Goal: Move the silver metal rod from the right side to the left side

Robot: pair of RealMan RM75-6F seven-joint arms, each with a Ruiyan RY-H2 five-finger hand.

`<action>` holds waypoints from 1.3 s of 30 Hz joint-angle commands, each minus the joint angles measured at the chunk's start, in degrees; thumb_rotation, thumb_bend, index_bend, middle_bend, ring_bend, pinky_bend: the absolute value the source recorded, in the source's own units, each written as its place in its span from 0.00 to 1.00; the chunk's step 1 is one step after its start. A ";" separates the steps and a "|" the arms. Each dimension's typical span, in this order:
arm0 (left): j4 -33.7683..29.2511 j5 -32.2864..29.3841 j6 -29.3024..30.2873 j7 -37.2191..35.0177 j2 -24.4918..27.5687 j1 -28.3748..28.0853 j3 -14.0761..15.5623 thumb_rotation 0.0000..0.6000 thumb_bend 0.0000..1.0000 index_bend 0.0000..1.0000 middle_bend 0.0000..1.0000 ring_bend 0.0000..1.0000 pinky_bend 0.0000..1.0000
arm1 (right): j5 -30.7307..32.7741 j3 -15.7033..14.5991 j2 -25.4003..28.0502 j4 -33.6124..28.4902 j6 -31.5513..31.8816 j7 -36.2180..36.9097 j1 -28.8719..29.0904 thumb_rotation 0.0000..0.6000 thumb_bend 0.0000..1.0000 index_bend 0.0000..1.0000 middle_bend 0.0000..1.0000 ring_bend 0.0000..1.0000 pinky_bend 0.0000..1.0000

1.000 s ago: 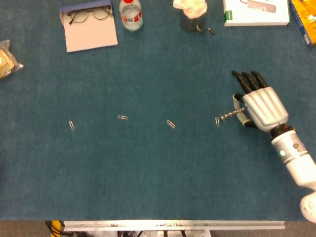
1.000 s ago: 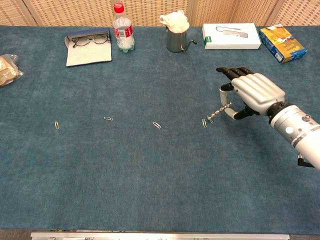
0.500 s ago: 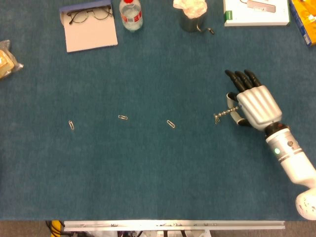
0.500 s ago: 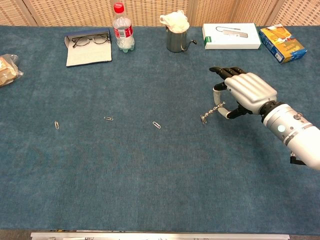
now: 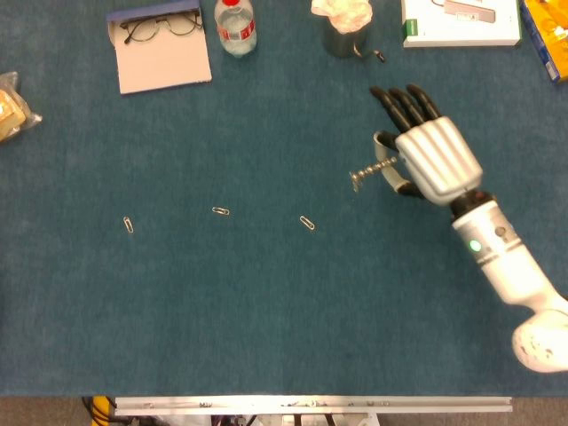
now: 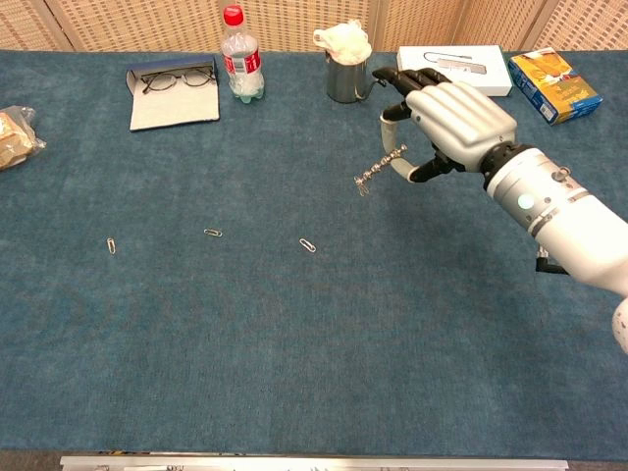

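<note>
Above the blue cloth table, right of the middle paperclip, the right hand pinches the silver metal rod, mid-carry; next, travel left and lower it.

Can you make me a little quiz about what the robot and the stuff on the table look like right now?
1. True or false: the right hand is holding the silver rod up off the blue table.
2. How many paper clips lie loose in a row on the table: A two, B three, C five?
3. Fill in: the glasses lie on a ____ at the back left.

Key:
1. True. The rod sticks out from the hand, above the cloth.
2. B. One paper clip, a second and a third.
3. Notebook, next to the bottle.
</note>
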 commanded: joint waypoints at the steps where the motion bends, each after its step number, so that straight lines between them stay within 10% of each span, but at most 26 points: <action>1: 0.03 0.02 -0.07 0.01 0.11 -0.03 0.01 1.00 0.41 0.40 0.26 0.12 0.16 | 1.30 1.86 -0.93 -0.60 -1.05 -1.02 2.13 1.00 0.35 0.61 0.02 0.00 0.00; 39: 1.20 -0.63 -0.82 -1.68 0.55 0.26 -0.14 1.00 0.41 0.41 0.26 0.12 0.16 | 16.09 11.52 -13.81 7.73 -7.86 -5.57 24.78 1.00 0.35 0.59 0.02 0.00 0.00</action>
